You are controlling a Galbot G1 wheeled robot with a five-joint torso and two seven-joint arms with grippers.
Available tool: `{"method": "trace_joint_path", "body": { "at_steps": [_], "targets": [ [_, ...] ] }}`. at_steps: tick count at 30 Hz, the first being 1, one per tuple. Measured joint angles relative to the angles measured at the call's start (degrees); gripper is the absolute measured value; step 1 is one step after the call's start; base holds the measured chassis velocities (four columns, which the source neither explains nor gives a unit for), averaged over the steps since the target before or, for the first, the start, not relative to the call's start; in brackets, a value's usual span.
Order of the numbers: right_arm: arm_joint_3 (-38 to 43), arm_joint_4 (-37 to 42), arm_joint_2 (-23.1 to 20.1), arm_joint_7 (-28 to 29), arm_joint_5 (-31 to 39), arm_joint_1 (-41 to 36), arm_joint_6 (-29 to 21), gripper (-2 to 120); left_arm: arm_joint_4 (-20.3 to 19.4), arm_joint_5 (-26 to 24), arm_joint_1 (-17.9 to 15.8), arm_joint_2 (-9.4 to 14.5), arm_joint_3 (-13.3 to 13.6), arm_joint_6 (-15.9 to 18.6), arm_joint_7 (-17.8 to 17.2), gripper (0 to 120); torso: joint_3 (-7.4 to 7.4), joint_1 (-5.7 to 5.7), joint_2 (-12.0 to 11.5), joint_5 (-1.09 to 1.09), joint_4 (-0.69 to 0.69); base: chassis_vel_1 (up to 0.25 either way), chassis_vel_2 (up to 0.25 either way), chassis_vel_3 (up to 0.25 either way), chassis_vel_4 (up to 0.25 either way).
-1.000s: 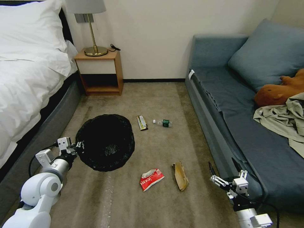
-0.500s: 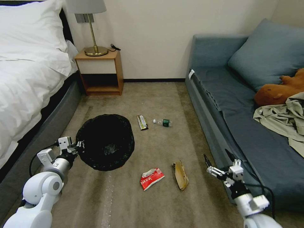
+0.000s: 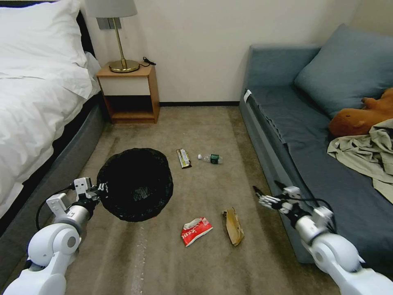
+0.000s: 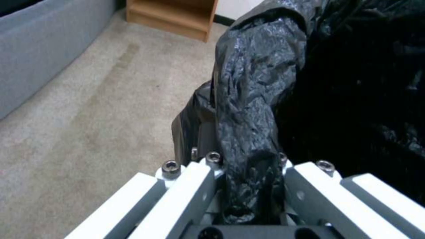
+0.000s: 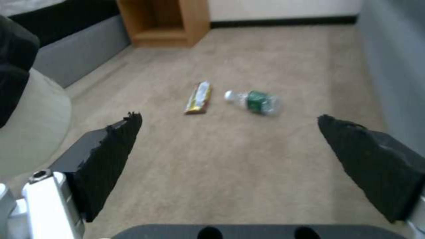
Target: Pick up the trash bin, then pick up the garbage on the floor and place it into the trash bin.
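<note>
At the wrinkled rim of the round black-bagged trash bin (image 3: pixel 135 184), left gripper (image 3: pixel 99 188) jaws clamp the plastic. Right gripper (image 3: pixel 266 196), jaws spread wide, hovers over carpet beside the brown paper scrap (image 3: pixel 233 226) and red-and-white snack packet (image 3: pixel 195 231).

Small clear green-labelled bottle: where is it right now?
In the head view the small clear green-labelled bottle lies on its side on the beige carpet, mid-floor, just right of the dark gold-printed wrapper, between the glossy black bin and the blue sofa.
</note>
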Motion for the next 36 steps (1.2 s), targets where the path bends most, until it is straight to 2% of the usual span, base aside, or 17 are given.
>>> {"method": "trace_joint_path", "body": {
  "at_steps": [5,7,8,10,12,14,15,17,19,20,21,22,24,27,29,32,36],
  "targets": [
    [-7.17,-3.29,-0.67,1.3,2.96,6.59,-2.29,100,0.0,0.08,0.18,-0.08,-0.06,-0.01,-0.01,3,0.0,0.0,0.0,-0.02,0.02,0.0,0.0,0.0,0.0],
    [-14.31,-6.45,-1.7,1.39,5.66,11.98,-5.16,100,0.06,0.19,0.44,-0.2,-0.12,0.0,0.02,3,0.0,0.0,0.0,0.01,0.0,0.0,0.0,0.0,0.0],
    [-14.31,-6.45,-1.7,1.39,5.66,11.98,-5.16,100,0.06,0.19,0.44,-0.2,-0.12,0.0,0.02,3,0.0,0.0,0.0,0.01,0.0,0.0,0.0,0.0,0.0],
    [-21.1,-8.72,-3.89,1.14,8.88,16.84,-8.69,100,0.19,0.2,0.51,-0.14,-0.19,0.0,0.11,3,0.0,0.0,0.0,0.01,0.0,0.0,0.0,0.0,0.0],
    [-22.13,-9.0,-4.43,0.89,9.55,17.72,-9.39,100,0.25,0.2,0.49,-0.11,-0.19,0.0,0.12,3,0.0,0.0,0.0,0.02,0.0,0.0,0.0,0.0,0.0],
    [-26.66,-9.76,-6.92,0.79,13.0,22.39,-12.87,100,0.61,0.21,0.27,0.1,-0.06,0.0,0.13,3,0.0,0.0,0.0,-0.04,-0.01,0.0,0.0,0.0,0.0],
    [-26.66,-9.76,-6.92,0.79,13.0,22.39,-12.87,100,0.61,0.21,0.27,0.1,-0.06,0.0,0.13,3,0.0,0.0,0.0,-0.04,-0.01,0.0,0.0,0.0,0.0],
    [-32.72,-11.22,-9.37,-0.88,20.26,29.65,-19.48,100,1.57,0.42,-0.31,0.2,0.62,-0.05,0.37,3,0.0,0.0,0.0,-0.03,-0.01,0.0,0.0,0.0,0.0],
    [-33.44,-11.58,-9.45,-1.29,21.91,30.68,-21.12,100,1.75,0.49,-0.42,0.19,0.77,-0.07,0.44,3,0.0,0.0,0.01,-0.04,-0.01,0.0,0.0,0.0,0.0],
    [-35.59,-12.93,-9.4,-2.71,25.61,33.51,-26.0,100,2.11,0.63,-0.74,0.16,1.14,-0.16,0.62,3,0.0,0.0,0.0,0.01,-0.01,0.0,0.0,0.0,0.0],
    [-35.59,-12.93,-9.4,-2.71,25.61,33.51,-26.0,100,2.11,0.63,-0.74,0.16,1.14,-0.16,0.62,3,0.0,0.0,0.0,0.01,-0.01,0.0,0.0,0.0,0.0],
    [-38.7,-15.25,-8.52,-3.93,28.79,36.67,-29.53,100,2.49,0.86,-1.13,0.1,1.52,-0.27,0.74,3,0.0,0.0,0.0,-0.03,-0.02,0.0,0.0,0.0,0.0],
    [-42.05,-18.02,-6.91,-5.15,30.86,39.78,-31.92,100,2.76,0.92,-1.38,0.03,1.75,-0.27,1.02,3,0.0,0.0,0.0,0.02,-0.02,0.0,0.0,0.0,0.0],
    [-44.79,-20.66,-5.42,-6.3,30.96,42.16,-32.83,100,3.0,1.07,-1.47,0.02,1.77,-0.4,1.1,3,0.0,0.0,0.0,-0.01,0.0,0.0,0.0,0.0,0.0],
    [-48.94,-25.89,-2.57,-8.52,29.75,45.48,-33.35,100,3.39,1.14,-1.34,0.05,1.5,-0.56,1.49,3,0.0,0.0,0.0,0.0,0.0,0.0,0.0,0.0,0.0],
    [-51.33,-30.33,-0.56,-9.97,27.61,47.17,-33.42,100,3.68,1.24,-1.2,0.1,1.22,-0.81,1.69,3,0.0,0.0,0.0,0.0,0.0,0.0,0.0,0.0,0.0],
    [-53.11,-33.66,0.47,-11.56,25.93,48.18,-33.29,100,3.75,1.27,-1.1,0.11,1.01,-0.9,1.77,3,0.0,0.0,0.0,-0.01,0.0,0.0,0.0,0.0,0.0]
  ]
}}
